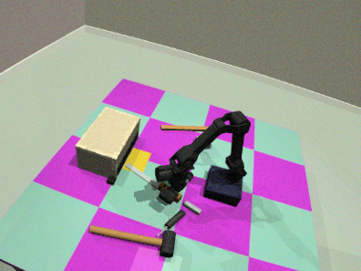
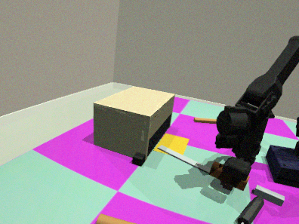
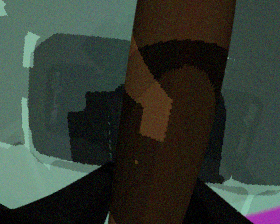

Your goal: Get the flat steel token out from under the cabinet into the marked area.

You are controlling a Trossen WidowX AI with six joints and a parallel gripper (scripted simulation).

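The cream cabinet (image 1: 107, 131) (image 2: 134, 101) stands at the left, with a dark opening low on its front. The steel token is not visible in any view. The yellow marked area (image 1: 140, 158) (image 2: 176, 142) lies in front of the cabinet. A tool with a long flat steel blade (image 1: 142, 174) (image 2: 181, 157) points toward the cabinet, its tip at the marked area. My gripper (image 1: 169, 195) (image 2: 231, 173) (image 3: 150, 177) is shut on the tool's brown handle (image 3: 167, 150), low over the table. Whether the tool touches the table cannot be told.
A mallet (image 1: 129, 236) lies at the front. A dark-handled tool (image 1: 175, 219) (image 2: 252, 210) and a grey block (image 1: 192, 207) (image 2: 269, 195) lie near my gripper. A wooden-handled tool (image 1: 182, 128) (image 2: 204, 120) lies behind the arm. A small black block (image 1: 111, 181) (image 2: 139, 158) sits at the cabinet's near corner.
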